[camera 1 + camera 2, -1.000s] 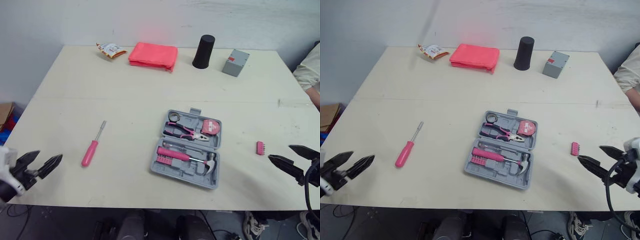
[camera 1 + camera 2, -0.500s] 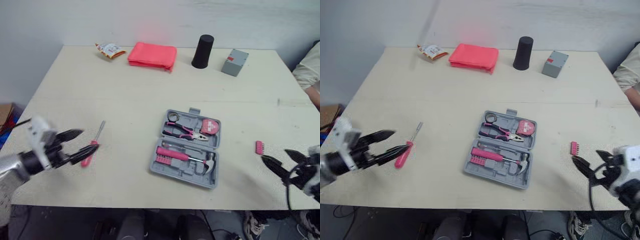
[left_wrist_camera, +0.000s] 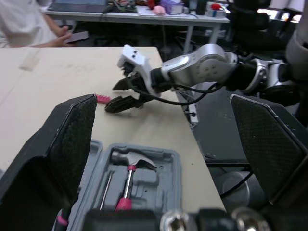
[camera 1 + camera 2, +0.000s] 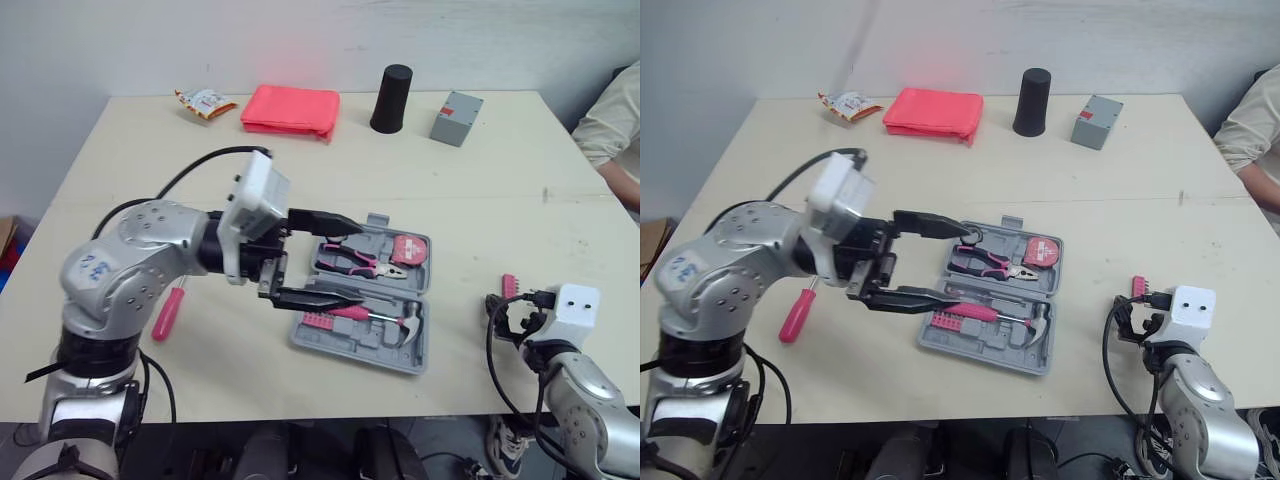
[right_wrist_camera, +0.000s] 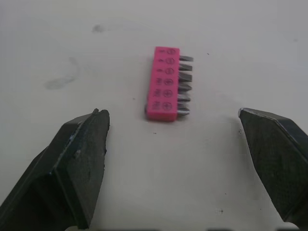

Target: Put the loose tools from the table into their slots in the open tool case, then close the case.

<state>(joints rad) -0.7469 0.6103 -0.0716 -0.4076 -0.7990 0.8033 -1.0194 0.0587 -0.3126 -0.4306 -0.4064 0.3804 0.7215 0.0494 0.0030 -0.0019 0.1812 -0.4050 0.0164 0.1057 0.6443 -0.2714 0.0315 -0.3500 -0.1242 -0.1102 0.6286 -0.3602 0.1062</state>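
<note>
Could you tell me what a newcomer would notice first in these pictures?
The left gripper, open, hangs over the open tool case at the centre of the table. The right gripper, open, points at a pink bit holder lying right of the case. A pink screwdriver lies left of the case.

The screwdriver (image 4: 167, 312) lay behind the left arm, its shaft hidden and just the pink handle clear. The lower finger of the left gripper (image 4: 358, 260) covered part of the tool case (image 4: 400, 352). Far beyond the right gripper (image 5: 171, 111), the picture's edge cut off a person's sleeve (image 4: 610, 115).
</note>
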